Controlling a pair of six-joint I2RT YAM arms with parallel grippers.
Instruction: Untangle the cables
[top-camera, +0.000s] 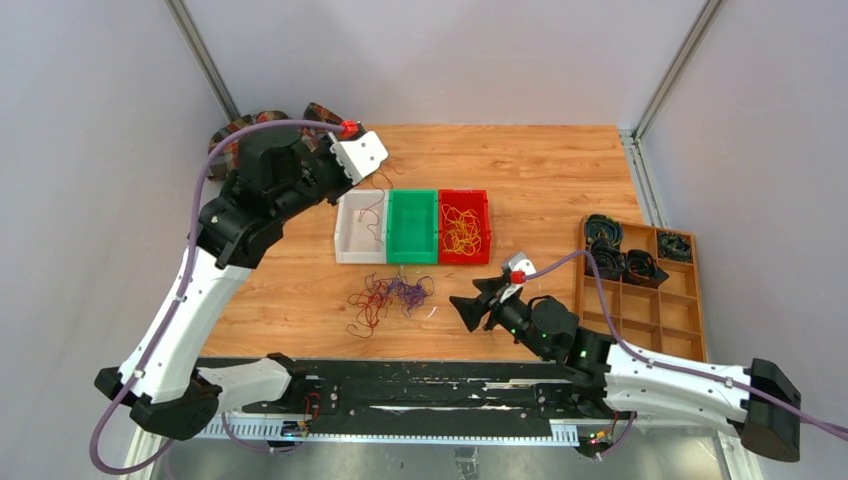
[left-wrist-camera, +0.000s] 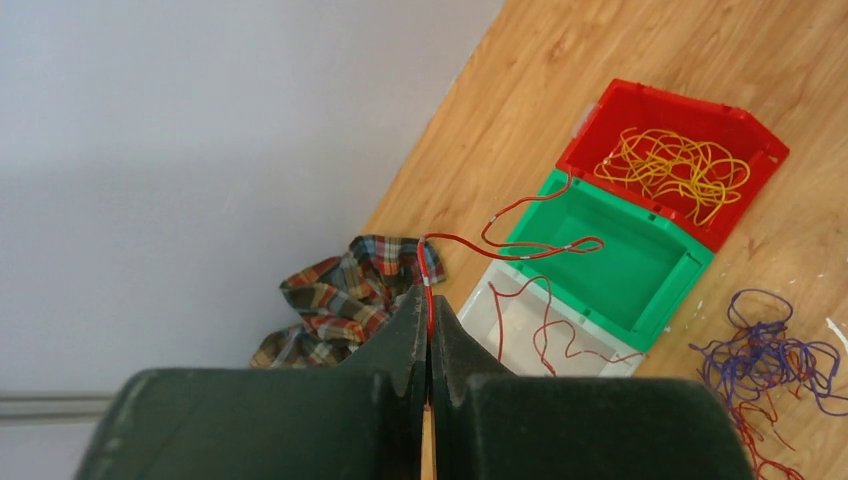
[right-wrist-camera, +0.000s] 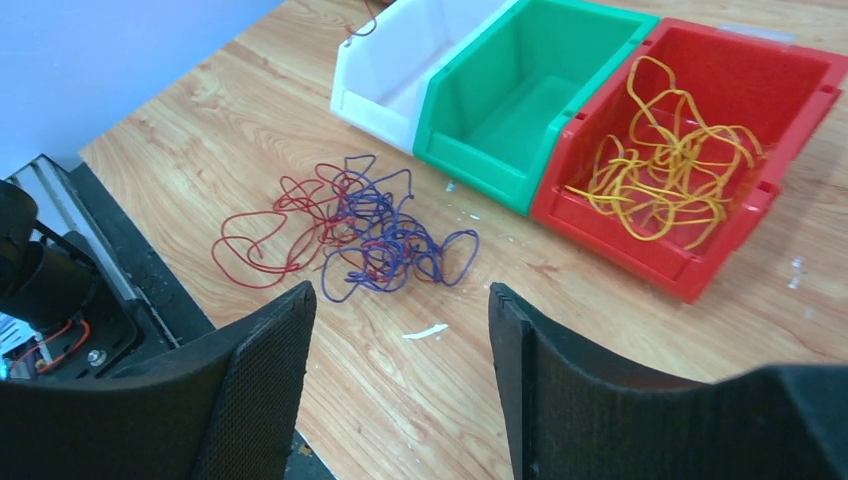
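A tangle of red and purple cables (top-camera: 390, 298) (right-wrist-camera: 370, 235) lies on the wooden table in front of three bins. Yellow cables (top-camera: 462, 230) (right-wrist-camera: 665, 170) fill the red bin (top-camera: 487, 225). My left gripper (left-wrist-camera: 430, 298) is raised over the far left of the table, by the white bin (top-camera: 352, 242), and is shut on one red cable (left-wrist-camera: 463, 240). That cable loops over the green bin (left-wrist-camera: 690, 260) and trails into the white bin (left-wrist-camera: 500, 290). My right gripper (top-camera: 470, 308) (right-wrist-camera: 400, 300) hovers open just right of the tangle, with nothing between its fingers.
A wooden compartment tray (top-camera: 640, 300) with black coils stands at the right. A plaid cloth (left-wrist-camera: 345, 285) is bunched at the far left corner against the wall. The black base rail (top-camera: 420, 385) runs along the near edge.
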